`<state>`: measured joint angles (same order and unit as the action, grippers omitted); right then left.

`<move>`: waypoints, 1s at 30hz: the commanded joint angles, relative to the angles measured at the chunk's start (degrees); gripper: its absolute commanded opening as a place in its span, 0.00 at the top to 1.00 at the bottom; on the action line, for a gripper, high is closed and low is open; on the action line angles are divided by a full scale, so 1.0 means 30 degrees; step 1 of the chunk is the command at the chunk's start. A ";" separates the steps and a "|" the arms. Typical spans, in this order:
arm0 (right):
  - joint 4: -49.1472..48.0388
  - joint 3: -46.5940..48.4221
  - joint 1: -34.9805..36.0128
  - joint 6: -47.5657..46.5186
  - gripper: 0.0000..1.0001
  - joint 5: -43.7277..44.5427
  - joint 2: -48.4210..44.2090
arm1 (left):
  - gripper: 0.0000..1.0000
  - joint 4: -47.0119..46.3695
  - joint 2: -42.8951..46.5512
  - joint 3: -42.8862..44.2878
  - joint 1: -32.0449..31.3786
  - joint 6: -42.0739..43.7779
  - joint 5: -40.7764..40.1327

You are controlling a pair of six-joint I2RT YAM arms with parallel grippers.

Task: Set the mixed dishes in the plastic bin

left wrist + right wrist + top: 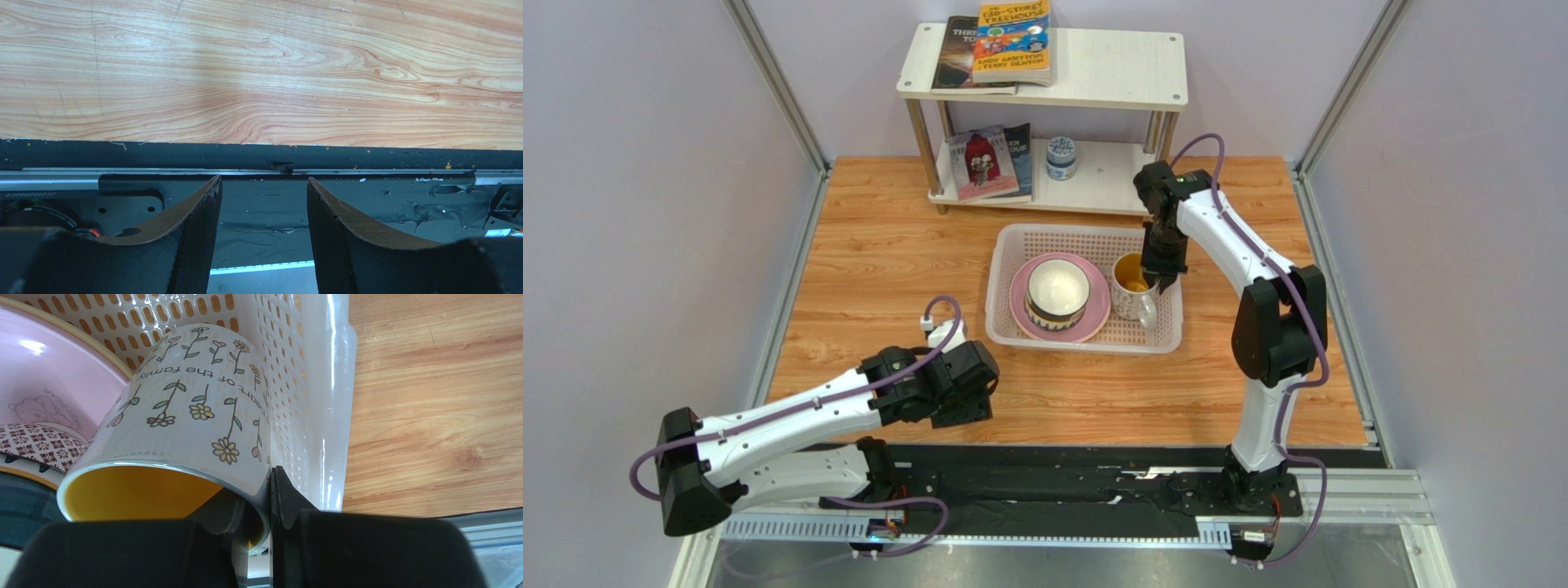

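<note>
From above, the plastic bin (1008,263) sits toward the table's (879,270) far edge. It holds a pink plate (1024,309) under a bowl (1059,292), with the mug (1129,290) at its right end.

Left wrist: the left gripper (264,184) hangs partly open and empty over the table's near edge.

Right wrist: the right gripper (270,478) pinches the mug's rim, beside the bin's side wall.

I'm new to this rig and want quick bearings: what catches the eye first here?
The right gripper pinches the rim of a flowered mug with a yellow inside, holding it at the right end of the white plastic bin. Beside it, a patterned bowl sits on a pink plate. The left gripper hangs open and empty over the table near its front edge.
</note>
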<state>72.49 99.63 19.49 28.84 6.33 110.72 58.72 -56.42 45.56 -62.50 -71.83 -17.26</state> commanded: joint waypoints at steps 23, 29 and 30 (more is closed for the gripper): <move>0.1881 0.2032 -0.0224 0.0290 0.36 -0.1405 -0.5232 | 0.39 0.0935 0.0584 0.1101 0.0062 -0.0636 -0.0810; -0.1069 -0.2662 -0.1305 -0.0590 0.33 -0.1113 -1.0178 | 0.35 0.0846 0.2458 0.3822 0.0062 0.1029 -0.1336; -0.1947 -0.3699 -0.1600 -0.0561 0.33 -0.1403 -1.0970 | 0.33 0.0992 0.2692 0.4320 0.0091 0.1324 -0.1541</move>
<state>73.08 98.70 17.43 28.95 2.48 87.22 61.34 -51.96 51.22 -62.50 -71.57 -18.92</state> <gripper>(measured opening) 0.662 0.646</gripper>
